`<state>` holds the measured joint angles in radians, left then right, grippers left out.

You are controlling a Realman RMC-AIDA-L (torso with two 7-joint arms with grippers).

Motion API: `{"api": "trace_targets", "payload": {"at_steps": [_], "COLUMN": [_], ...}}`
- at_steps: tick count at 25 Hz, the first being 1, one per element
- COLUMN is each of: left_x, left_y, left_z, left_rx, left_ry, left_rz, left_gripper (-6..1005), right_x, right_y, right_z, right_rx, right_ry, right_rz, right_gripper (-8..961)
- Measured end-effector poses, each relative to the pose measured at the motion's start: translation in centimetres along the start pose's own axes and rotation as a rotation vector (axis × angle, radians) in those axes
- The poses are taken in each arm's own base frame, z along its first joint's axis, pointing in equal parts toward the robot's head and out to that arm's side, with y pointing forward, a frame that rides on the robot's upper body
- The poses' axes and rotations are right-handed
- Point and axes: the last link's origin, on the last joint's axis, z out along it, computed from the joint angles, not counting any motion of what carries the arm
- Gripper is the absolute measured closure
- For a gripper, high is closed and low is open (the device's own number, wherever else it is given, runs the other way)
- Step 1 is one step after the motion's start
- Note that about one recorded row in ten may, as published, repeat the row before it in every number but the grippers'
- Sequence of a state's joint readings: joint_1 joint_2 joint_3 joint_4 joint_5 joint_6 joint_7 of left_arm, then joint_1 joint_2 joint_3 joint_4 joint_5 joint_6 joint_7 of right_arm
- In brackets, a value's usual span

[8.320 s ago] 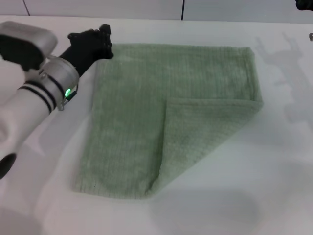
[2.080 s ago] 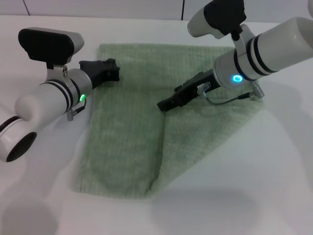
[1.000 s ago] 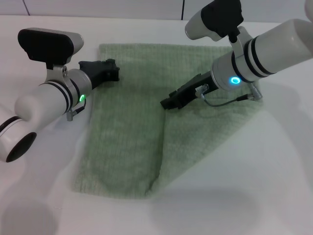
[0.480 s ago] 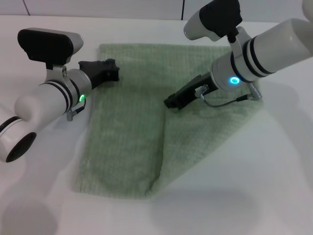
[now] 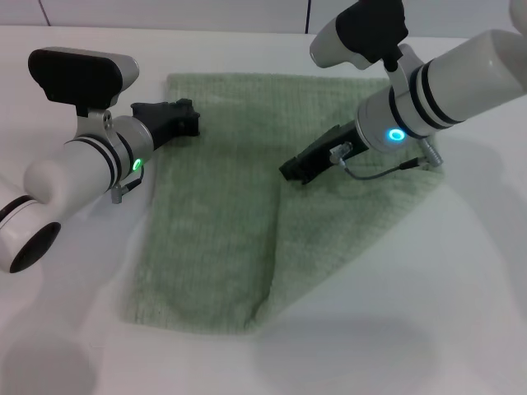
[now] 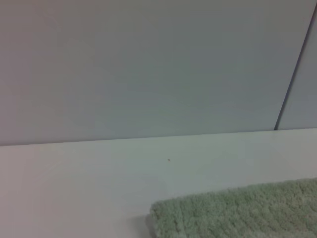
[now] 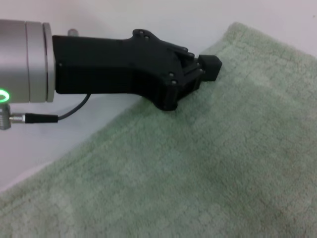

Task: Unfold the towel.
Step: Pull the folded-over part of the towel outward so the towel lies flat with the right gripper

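The pale green towel (image 5: pixel 214 230) lies flat on the white table, with its near-right corner folded over into a triangular flap (image 5: pixel 329 222). My right gripper (image 5: pixel 290 172) is low at the tip of that flap, near the towel's middle, and looks shut on the flap's corner. My left gripper (image 5: pixel 188 118) is shut and rests on the towel near its far-left corner. It also shows in the right wrist view (image 7: pixel 210 68), black with its fingers together, touching the towel (image 7: pixel 198 173). The left wrist view shows only the towel's far corner (image 6: pixel 237 213).
The white table (image 5: pixel 461 313) extends on all sides of the towel. A pale wall (image 6: pixel 148 64) with a dark vertical seam stands behind the table's far edge. My right arm's cable (image 5: pixel 387 169) hangs just above the towel.
My right gripper has come down and across to the flap's corner. The left arm has come down, and the rest of the towel has not moved.
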<state>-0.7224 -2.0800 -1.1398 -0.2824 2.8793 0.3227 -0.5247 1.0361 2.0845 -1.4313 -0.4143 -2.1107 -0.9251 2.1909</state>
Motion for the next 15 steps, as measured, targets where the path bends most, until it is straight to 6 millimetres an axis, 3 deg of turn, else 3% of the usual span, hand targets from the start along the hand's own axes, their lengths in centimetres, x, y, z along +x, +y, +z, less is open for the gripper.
{"api": "trace_targets", "payload": {"at_steps": [8,15], "left_x": [-0.1,-0.3], "left_y": [-0.1,-0.1], "left_z": [-0.1,-0.2], "left_rx": [0.001,0.0], "left_ry": [-0.001,0.001], "left_rz": [-0.002,-0.008], "left_gripper": [1001,1001], "right_x": [0.1,0.0], "right_y": [0.1,0.9], "right_z": [-0.3,-1.8], "right_rx": [-0.005,-0.06], "right_ry": [-0.014,-0.054], "right_rz": [-0.023,-0.053], "right_gripper": [935,950]}}
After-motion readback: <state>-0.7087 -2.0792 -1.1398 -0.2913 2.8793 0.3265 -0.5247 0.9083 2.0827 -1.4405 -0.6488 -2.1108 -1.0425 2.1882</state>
